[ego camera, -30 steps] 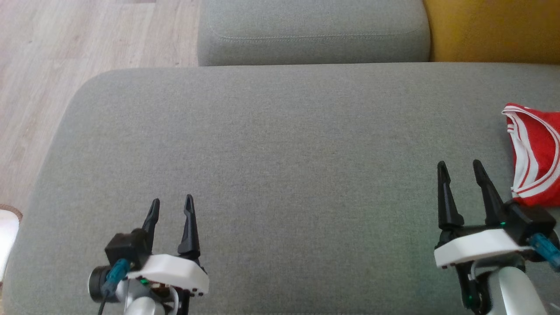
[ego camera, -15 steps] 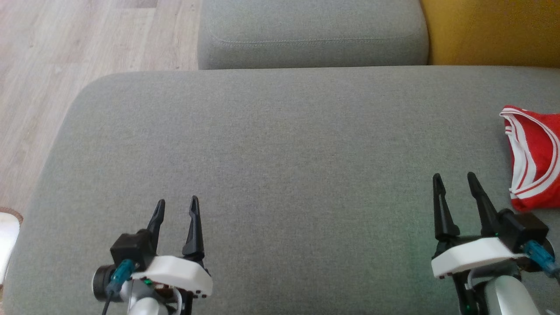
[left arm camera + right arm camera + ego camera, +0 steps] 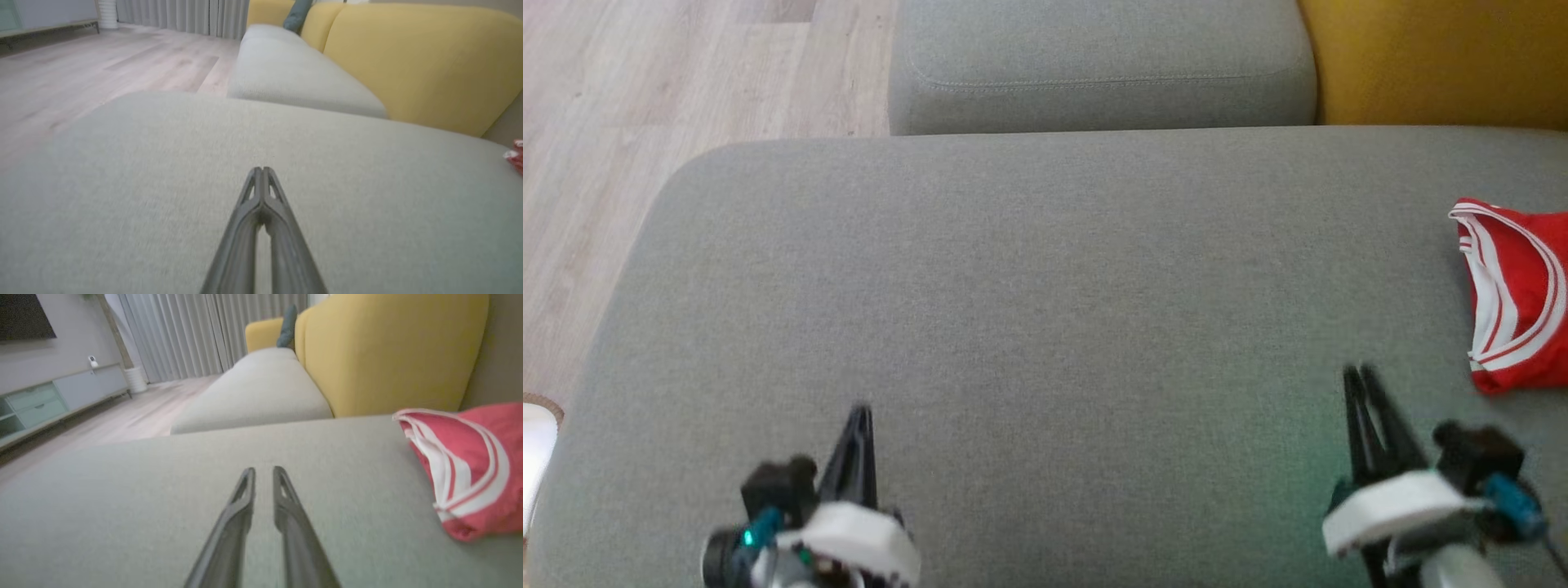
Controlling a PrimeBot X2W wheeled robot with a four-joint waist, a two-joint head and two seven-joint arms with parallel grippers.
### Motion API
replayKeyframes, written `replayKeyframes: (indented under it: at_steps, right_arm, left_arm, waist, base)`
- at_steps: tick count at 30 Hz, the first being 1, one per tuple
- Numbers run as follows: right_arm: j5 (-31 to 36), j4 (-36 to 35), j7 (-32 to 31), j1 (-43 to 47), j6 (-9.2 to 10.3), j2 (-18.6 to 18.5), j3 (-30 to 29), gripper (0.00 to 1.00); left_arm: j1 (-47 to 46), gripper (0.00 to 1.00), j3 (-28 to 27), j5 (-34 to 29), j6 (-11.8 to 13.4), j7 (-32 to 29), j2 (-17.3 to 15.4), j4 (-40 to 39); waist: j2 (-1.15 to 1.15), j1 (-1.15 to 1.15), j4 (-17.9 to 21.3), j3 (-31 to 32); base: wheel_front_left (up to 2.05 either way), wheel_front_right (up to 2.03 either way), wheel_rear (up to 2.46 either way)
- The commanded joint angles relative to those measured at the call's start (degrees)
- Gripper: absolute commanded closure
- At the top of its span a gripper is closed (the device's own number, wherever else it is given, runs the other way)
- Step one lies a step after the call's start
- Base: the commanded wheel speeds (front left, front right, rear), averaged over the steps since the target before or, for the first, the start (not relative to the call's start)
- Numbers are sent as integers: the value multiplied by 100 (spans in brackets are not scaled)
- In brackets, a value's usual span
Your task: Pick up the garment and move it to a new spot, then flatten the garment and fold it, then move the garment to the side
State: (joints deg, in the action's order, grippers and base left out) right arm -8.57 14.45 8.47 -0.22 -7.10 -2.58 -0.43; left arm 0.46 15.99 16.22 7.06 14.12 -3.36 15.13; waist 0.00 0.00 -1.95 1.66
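Right gripper (image 3: 1357,376) near fore-aft garment (image 3: 1521,282)

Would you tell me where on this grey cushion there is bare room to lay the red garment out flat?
The grey cushion is bare across its middle, from its left edge by the wood floor to the red garment at the right. It is crowded only there, and along the near edge by the left gripper and right gripper.
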Motion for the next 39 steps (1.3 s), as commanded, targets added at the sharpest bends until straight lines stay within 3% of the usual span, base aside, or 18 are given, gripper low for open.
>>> replayKeyframes:
  at_steps: [1,39]
  right_arm:
    - [-5,98,-2,55,0,2,0,100]
    - [-2523,77,-453,-125,-12,-8,-184,100]
  left_arm:
    - [63,100,-1,5,-1,-1,0,75]
    - [-140,100,-590,2368,-439,-551,-50,47]
  waist:
    - [0,0,0,0]
    - [0,0,59,-55]
  base:
    - [0,0,0]
    - [0,0,0]
